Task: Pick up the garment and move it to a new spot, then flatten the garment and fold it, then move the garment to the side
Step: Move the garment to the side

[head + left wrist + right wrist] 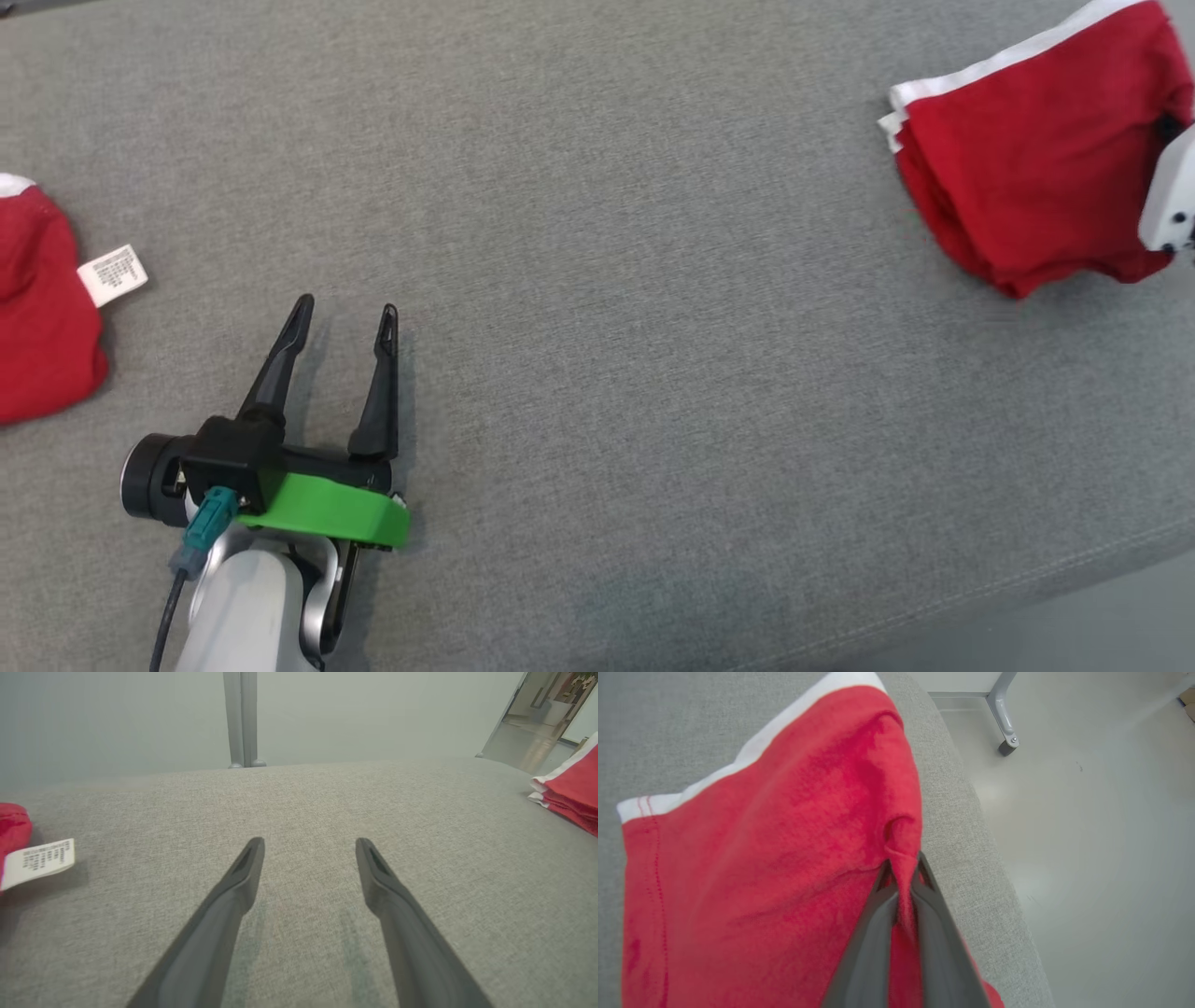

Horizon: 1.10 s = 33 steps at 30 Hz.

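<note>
Right hand (903,868) clamped on a pinch of the folded red garment (1036,159), at 2 o'clock on the grey bench (653,280), in what looks like the closing step: shifting it aside. Left hand (345,313), at 7 o'clock, stands spread wide and empty. The next move likely calls for setting the cloth down and releasing without spoiling the fold. The bench edge (962,826) runs just beside the grip, with floor (1087,835) beyond. A second red garment (37,308) lies at 9 o'clock.

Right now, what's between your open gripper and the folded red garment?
Nothing: bare grey surface runs from the left gripper to the folded red garment, as the head view shows.
</note>
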Tool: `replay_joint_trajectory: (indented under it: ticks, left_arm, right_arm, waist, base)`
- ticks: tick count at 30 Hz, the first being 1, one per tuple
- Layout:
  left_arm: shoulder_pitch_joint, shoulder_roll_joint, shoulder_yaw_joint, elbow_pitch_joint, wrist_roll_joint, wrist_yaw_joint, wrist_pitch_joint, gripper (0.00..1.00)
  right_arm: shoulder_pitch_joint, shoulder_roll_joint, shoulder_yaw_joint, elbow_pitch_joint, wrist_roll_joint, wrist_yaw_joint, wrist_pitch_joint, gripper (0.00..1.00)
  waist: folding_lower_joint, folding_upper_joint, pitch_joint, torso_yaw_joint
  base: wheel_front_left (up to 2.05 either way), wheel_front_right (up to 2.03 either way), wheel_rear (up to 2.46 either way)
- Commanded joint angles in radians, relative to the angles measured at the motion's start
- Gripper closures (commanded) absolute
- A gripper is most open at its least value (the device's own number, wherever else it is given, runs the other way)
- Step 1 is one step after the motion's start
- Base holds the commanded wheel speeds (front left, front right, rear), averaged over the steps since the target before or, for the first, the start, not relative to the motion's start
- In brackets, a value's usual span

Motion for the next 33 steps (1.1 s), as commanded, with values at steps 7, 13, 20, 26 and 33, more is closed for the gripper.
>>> replay_joint_trajectory:
  ticks: [7, 13, 20, 26, 33]
  left_arm:
    - [0.009, 0.014, 0.017, -0.016, 0.007, 0.007, 0.000, 0.00]
    - [0.007, 0.018, 0.016, -0.025, 0.016, 0.010, 0.000, 0.00]
    - [0.025, 0.006, 0.014, -0.032, 0.013, 0.012, 0.000, 0.00]
    - [0.061, -0.008, 0.024, -0.027, -0.006, 0.014, 0.000, 0.00]
    - [0.134, -0.032, 0.037, -0.013, -0.032, 0.022, 0.000, 0.00]
  right_arm:
    - [-0.052, -0.068, -0.093, 0.119, -0.092, -0.001, -0.023, 1.00]
    - [-0.079, -0.046, -0.176, 0.183, -0.203, -0.001, -0.135, 0.00]
    - [-0.080, 0.002, -0.236, 0.231, -0.310, -0.001, -0.212, 0.00]
    - [-0.034, 0.037, -0.242, 0.204, -0.317, -0.001, -0.316, 0.00]
    - [0.140, 0.057, -0.201, 0.059, -0.240, -0.001, -0.469, 0.00]
  waist:
    - [-0.0001, -0.0001, 0.071, 0.080]
    - [-0.0001, -0.0001, 0.076, 0.082]
    - [-0.0001, -0.0001, 0.033, 0.073]
    - [-0.0001, -0.0001, -0.062, 0.089]
    - [-0.0001, -0.0001, -0.201, 0.146]
  base:
    - [0.00, 0.00, 0.00]
    - [0.00, 0.00, 0.00]
    - [0.00, 0.00, 0.00]
    - [0.00, 0.00, 0.00]
    - [0.00, 0.00, 0.00]
